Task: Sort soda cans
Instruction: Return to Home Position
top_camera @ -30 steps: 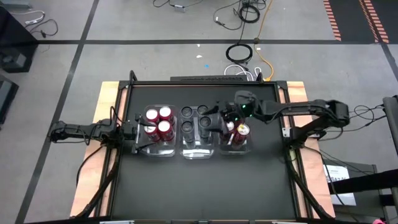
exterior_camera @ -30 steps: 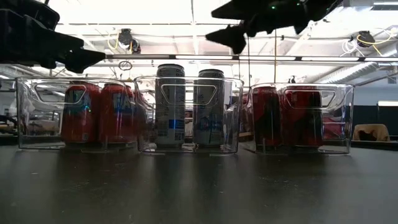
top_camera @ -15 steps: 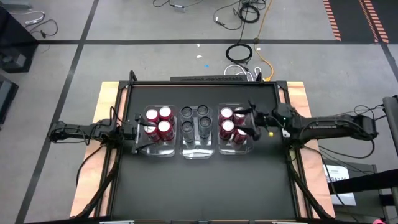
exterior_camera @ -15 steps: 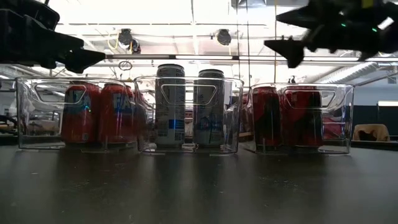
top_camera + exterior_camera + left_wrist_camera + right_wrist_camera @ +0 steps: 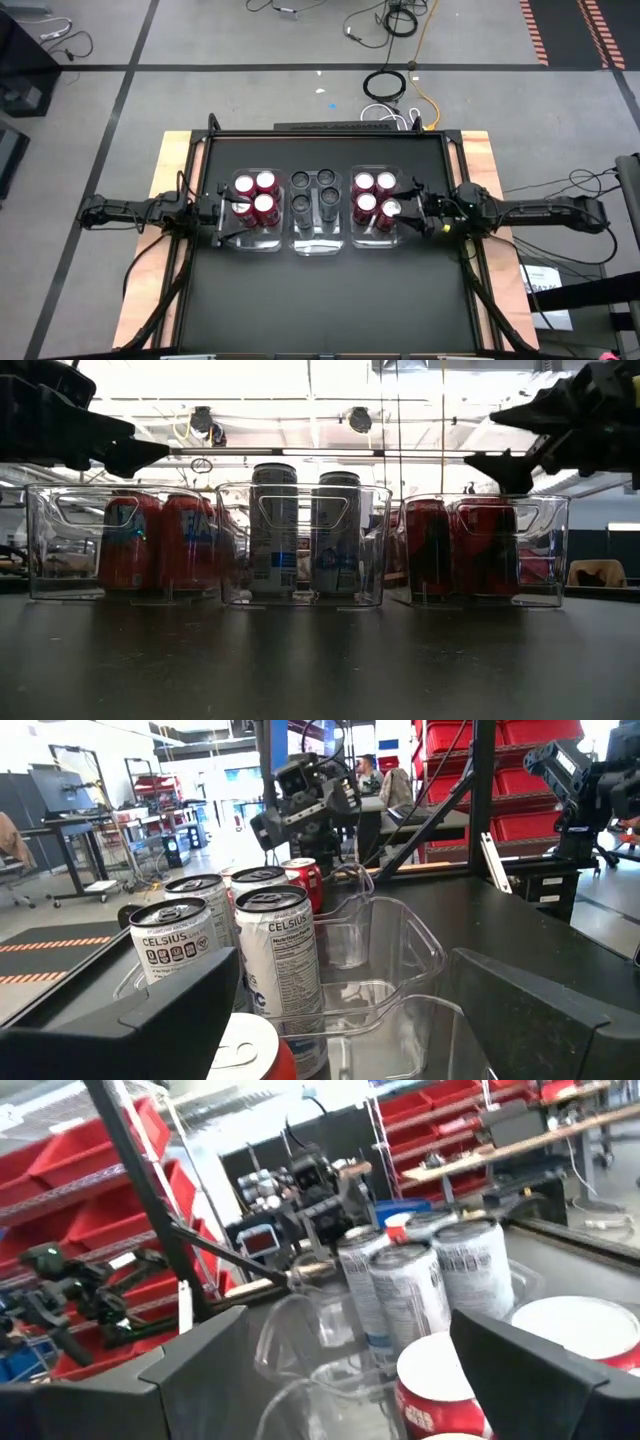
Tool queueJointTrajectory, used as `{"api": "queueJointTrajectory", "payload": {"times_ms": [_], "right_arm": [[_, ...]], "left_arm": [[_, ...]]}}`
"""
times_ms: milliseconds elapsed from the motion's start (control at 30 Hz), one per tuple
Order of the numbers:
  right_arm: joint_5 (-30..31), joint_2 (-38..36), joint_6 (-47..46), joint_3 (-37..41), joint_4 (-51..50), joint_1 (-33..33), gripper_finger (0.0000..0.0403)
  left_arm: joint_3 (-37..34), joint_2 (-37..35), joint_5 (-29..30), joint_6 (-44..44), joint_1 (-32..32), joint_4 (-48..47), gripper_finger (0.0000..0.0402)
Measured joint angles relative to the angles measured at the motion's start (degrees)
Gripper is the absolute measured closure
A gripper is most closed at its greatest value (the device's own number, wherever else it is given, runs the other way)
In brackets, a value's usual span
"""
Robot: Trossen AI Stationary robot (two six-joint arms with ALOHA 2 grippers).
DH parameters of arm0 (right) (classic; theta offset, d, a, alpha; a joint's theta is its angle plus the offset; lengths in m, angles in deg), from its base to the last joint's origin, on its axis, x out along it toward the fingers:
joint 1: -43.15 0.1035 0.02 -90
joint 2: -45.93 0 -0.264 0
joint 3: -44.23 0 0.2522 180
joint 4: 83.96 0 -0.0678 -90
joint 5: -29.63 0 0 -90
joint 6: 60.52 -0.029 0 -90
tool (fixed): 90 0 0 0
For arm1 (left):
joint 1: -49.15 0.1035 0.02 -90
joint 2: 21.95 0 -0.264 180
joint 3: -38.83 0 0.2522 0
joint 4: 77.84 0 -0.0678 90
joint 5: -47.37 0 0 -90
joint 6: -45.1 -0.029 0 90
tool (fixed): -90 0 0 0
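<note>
Across three bins [image 5: 262, 238]: red cans [image 5: 265, 182] w/ white tops outside, grey cans [image 5: 326, 180] mid; L gripper [image 5: 228, 207], R gripper [image 5: 410, 203] released.

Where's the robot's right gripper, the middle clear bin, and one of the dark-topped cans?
right gripper [image 5: 414, 206]: high view, midway between its fingers.
middle bin [image 5: 318, 243]: high view, bare floor at its near end.
dark-topped can [image 5: 301, 181]: high view, centre of its top.
</note>
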Motion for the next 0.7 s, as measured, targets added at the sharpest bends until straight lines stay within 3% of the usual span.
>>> {"api": "queueJointTrajectory", "payload": {"times_ms": [700], "right_arm": [[2.1,-27.2,1.5,-0.1,-31.7,-0.1,0.0064]], "left_arm": [[0.0,0.0,0.0,0.0,0.0,0.0,0.003]]}}
